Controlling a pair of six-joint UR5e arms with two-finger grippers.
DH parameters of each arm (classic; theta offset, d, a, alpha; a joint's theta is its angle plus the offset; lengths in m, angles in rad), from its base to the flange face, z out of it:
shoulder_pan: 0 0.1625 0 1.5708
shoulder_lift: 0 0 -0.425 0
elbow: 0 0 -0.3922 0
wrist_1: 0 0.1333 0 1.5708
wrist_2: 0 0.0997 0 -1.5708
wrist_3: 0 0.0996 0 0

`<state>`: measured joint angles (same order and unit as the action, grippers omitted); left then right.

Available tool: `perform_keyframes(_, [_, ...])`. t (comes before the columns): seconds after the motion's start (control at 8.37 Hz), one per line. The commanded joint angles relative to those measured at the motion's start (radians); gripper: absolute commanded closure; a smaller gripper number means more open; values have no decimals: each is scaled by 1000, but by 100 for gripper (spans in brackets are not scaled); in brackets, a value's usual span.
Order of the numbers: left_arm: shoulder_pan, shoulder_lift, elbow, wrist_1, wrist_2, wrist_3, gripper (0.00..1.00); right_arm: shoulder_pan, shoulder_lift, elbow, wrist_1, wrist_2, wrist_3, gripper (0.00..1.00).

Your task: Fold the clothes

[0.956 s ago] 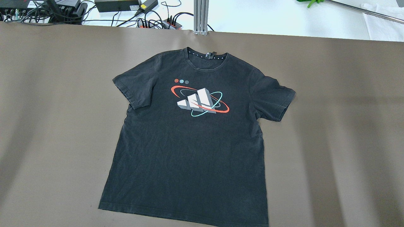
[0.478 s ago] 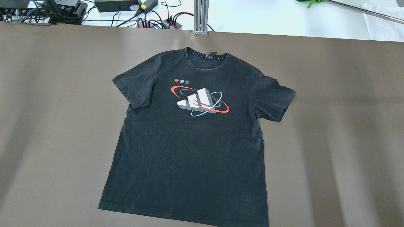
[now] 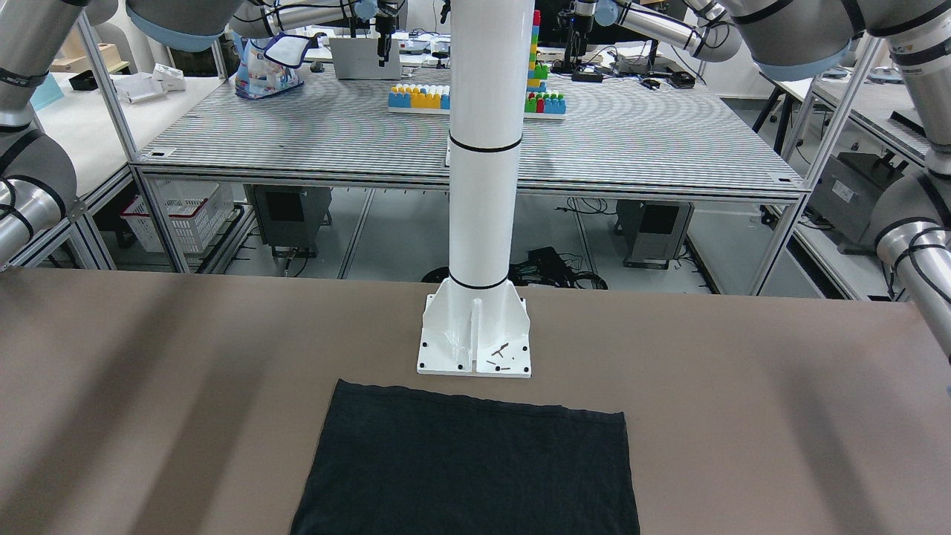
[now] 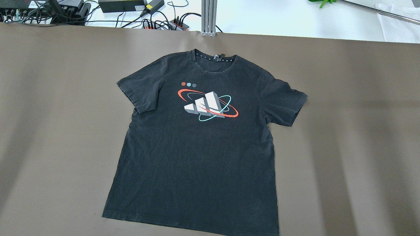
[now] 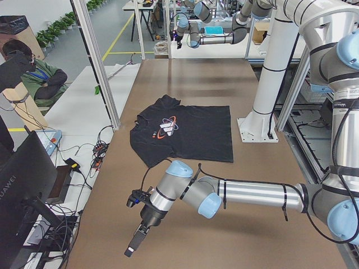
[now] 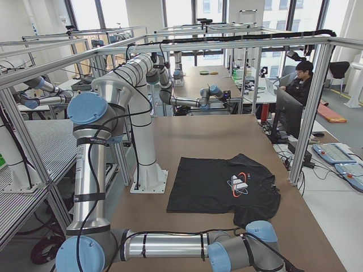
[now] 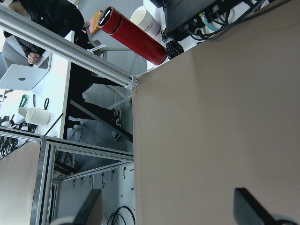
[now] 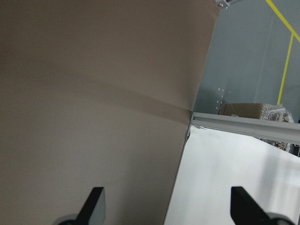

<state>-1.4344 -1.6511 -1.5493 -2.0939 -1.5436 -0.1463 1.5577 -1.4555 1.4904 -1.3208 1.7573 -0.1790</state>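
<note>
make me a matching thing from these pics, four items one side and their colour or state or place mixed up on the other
Things:
1. T-shirt
2. left claw
3. flask
4. column base

Descriptions:
a. white, standing on the table by the shirt's hem
b. open, over bare table near its corner
c. black, spread flat, print up
d. red, off the table beyond its edge

Pairs: 1-c, 2-b, 3-d, 4-a

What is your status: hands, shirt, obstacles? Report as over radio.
Left hand open, empty. Right hand open, empty. Shirt flat on table, print up, unfolded. Post base near hem, not touching.
</note>
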Motion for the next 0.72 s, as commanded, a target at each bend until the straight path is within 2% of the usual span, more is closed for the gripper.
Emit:
perform_keyframes(0.0, [0, 1, -8, -2, -1, -3, 0, -1, 4, 1, -1, 2, 0, 6])
perform_keyframes(0.24, [2, -2, -9, -3, -4, -3, 0, -2, 4, -2, -1, 4, -2, 6])
perform_keyframes(0.6, [8, -54, 3, -3, -145, -51, 0, -11, 23, -7, -3, 13, 24, 6])
